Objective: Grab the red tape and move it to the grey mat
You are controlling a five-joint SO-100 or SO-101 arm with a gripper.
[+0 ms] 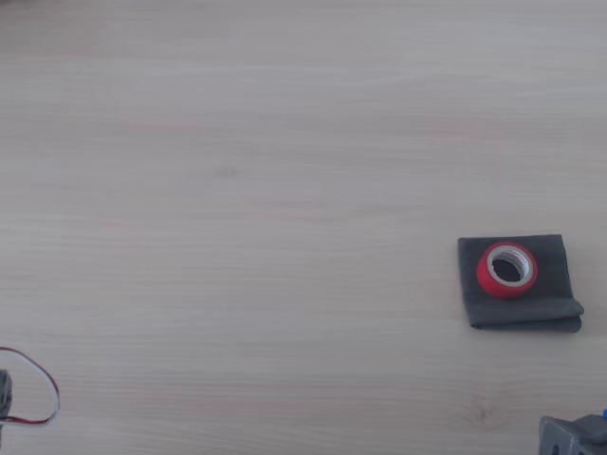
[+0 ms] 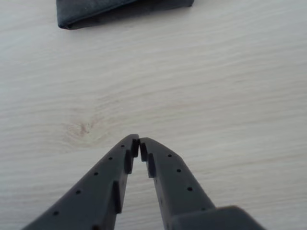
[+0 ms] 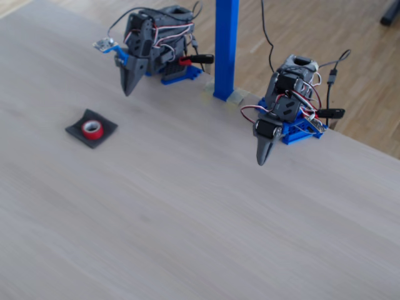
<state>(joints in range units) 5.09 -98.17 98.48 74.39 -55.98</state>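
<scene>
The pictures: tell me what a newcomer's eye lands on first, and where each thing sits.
The red tape stands out first, lying flat on the grey mat at the right of the other view, on a pale wooden table. In the wrist view the gripper points down at bare wood, shut and empty, with the mat's edge at the top. The fixed view adds a blue post between two arms.

We see even, soft daylight in all three views, with no glare on the pale bench (image 1: 285, 142). Shadows are faint: a thin one under the grey mat (image 1: 520, 282). The wrist view is sharp on the claw (image 2: 140, 143); the fixed view looks slightly soft toward its lower edge.
</scene>
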